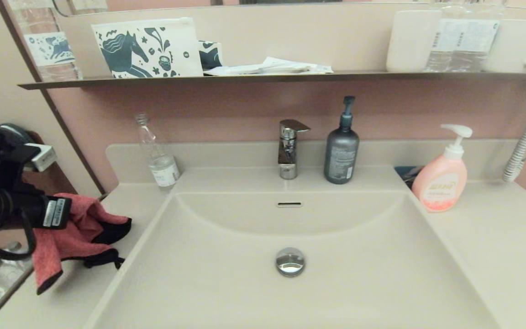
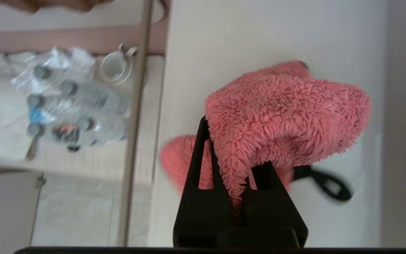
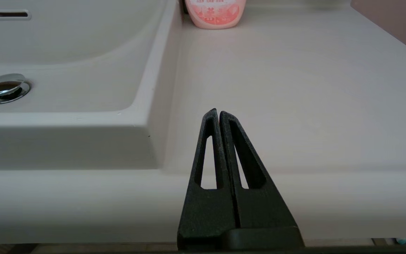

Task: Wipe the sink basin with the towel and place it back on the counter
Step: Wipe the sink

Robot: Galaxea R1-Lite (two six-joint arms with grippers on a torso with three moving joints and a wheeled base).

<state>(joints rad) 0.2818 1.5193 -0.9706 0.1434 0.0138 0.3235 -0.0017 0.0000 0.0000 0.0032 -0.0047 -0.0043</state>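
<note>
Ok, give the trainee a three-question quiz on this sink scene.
1. True or false: the left end effector is shut on the towel.
2. Which bottle stands right of the tap, nearest it? A) the grey pump bottle B) the pink pump bottle C) the clear bottle
3. Fill in: the right end effector is parked over the ____.

Key: 1 true; 2 A; 3 counter.
</note>
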